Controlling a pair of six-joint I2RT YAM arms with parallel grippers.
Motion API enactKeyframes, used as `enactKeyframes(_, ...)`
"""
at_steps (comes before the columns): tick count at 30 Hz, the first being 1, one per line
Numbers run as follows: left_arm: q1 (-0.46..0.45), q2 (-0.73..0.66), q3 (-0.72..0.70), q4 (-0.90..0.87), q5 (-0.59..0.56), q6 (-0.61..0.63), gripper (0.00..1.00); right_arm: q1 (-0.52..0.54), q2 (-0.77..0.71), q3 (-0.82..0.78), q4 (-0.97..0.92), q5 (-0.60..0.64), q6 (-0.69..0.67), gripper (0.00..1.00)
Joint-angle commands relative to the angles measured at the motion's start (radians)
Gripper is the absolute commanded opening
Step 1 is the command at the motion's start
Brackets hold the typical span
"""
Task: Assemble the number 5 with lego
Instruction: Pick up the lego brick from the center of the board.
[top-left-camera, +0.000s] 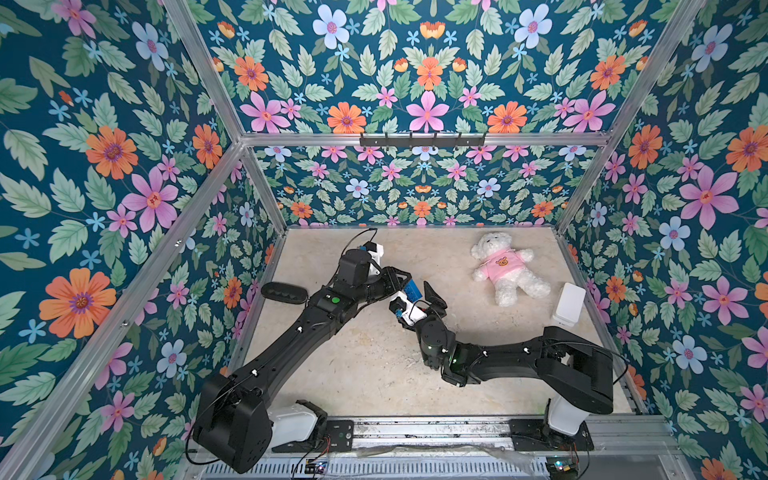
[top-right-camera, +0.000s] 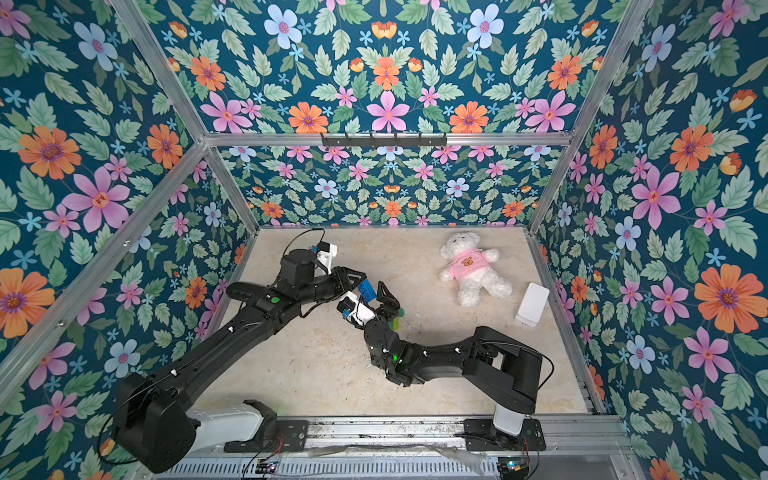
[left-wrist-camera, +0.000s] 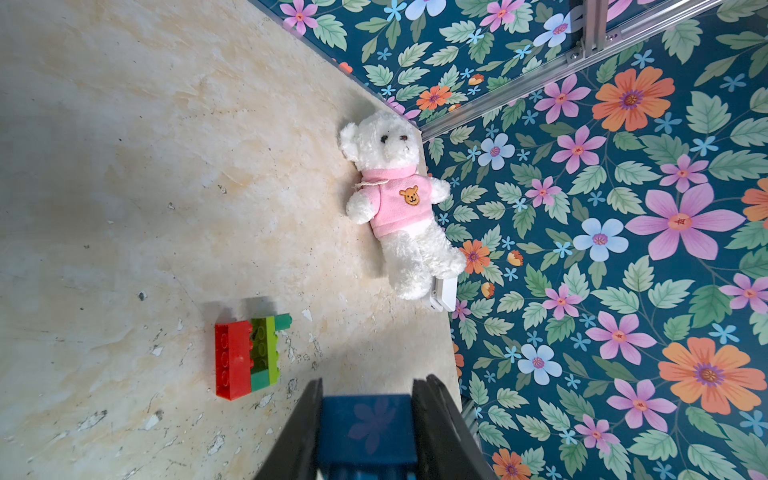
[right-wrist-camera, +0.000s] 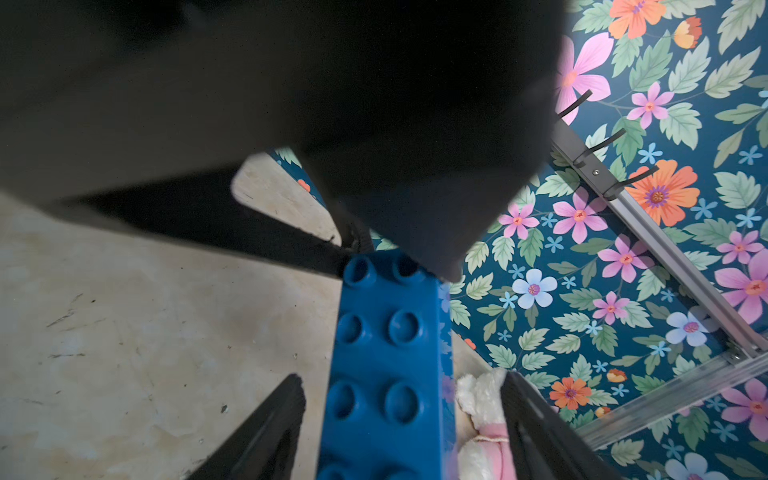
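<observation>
left gripper (left-wrist-camera: 370, 401) narrow, clamped on blue brick (right-wrist-camera: 386, 357) | right gripper (right-wrist-camera: 403, 376) jaws apart astride it, not touching | stack (left-wrist-camera: 245, 357) on table (left-wrist-camera: 124, 208), 4 o'clock of blue brick in a top view | risk: left frees before right grips, brick drops; skewed squeeze twists it

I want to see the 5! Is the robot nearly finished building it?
Mostly done. Built already: the stack of red, lime and two dark-green bricks lies on the table. In hand: the left claw grips the blue brick, with the right claw open around it. Left: pressing blue onto the stack to finish the 5.
</observation>
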Motion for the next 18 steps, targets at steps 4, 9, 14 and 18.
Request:
enactKeyframes(4,0.002,-0.011,-0.001,0.024,0.003,0.000,0.01,-0.001,0.010,0.027,0.040,0.057,-0.027,0.59)
enactKeyframes(9,0.002,-0.010,0.000,0.024,0.002,0.000,0.05,-0.004,0.010,0.038,0.048,0.084,-0.036,0.46)
enactKeyframes(14,0.002,-0.008,0.004,0.023,0.001,0.002,0.15,-0.007,-0.023,0.066,-0.102,0.072,0.070,0.35)
enactKeyframes(18,0.002,-0.004,0.013,0.022,0.002,0.005,0.33,-0.013,-0.069,0.083,-0.243,0.048,0.191,0.31)
